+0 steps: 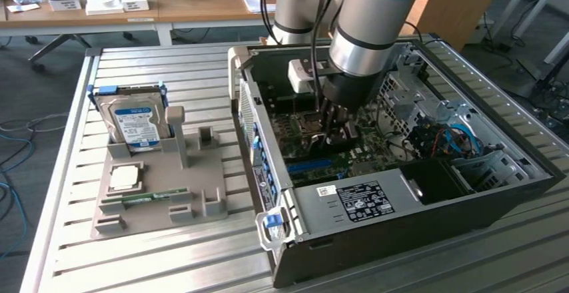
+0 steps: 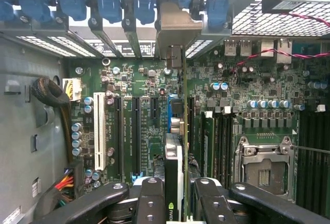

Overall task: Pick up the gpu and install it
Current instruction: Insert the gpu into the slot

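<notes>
Green circuit board edge-on between black fingers: the gripper (image 2: 178,203) is clamped on the gpu (image 2: 175,146), holding the card upright over the motherboard (image 2: 139,126) inside the open computer case (image 1: 498,193), its silver bracket end (image 2: 175,33) reaching toward the row of blue slot clips (image 2: 111,4) at the case's rear wall. In the exterior view the arm (image 1: 369,33) reaches down into the case from above, with the gripper low among the boards. Pickup looks complete and the card appears lined up with the long expansion slots; whether its lower edge is already seated in a slot cannot be told, so the final seating and release remain, by this reckoning. The case also holds a boxed power supply (image 1: 356,203) with a black label near its front edge, bundled blue cables (image 1: 458,136) and an empty processor socket (image 2: 265,164). On the exterior view's left, a grey parts holder (image 1: 156,193) on the slatted table (image 1: 133,266) carries a hard drive (image 1: 133,123) standing on edge, a processor chip (image 1: 124,176) and a narrow RAM stick (image 1: 146,198).
</notes>
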You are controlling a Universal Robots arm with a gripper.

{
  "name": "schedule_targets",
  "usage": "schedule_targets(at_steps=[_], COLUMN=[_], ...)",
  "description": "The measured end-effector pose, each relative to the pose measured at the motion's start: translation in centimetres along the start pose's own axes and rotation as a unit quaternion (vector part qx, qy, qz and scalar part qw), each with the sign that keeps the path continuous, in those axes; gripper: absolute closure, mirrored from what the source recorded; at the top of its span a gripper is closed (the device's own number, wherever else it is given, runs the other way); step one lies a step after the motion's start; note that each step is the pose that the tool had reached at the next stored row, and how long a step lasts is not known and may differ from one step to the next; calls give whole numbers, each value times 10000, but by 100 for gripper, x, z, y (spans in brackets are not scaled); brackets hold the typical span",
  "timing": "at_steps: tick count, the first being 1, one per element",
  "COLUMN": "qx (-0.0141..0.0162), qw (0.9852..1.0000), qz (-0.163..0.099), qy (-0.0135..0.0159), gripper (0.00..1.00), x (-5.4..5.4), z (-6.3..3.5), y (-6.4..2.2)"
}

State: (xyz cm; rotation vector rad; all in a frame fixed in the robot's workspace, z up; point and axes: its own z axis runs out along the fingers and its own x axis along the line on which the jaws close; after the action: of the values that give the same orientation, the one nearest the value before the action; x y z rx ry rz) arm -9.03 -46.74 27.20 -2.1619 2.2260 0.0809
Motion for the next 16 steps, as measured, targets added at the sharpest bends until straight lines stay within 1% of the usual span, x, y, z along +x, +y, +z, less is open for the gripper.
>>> schedule_targets(at_steps=[8, 16], qx=[1, 1], qw=[10000, 10000], qz=[0, 0], qy=[4, 4], gripper=[73, 73], x=[4, 5], z=[57, 79], y=[17, 18])
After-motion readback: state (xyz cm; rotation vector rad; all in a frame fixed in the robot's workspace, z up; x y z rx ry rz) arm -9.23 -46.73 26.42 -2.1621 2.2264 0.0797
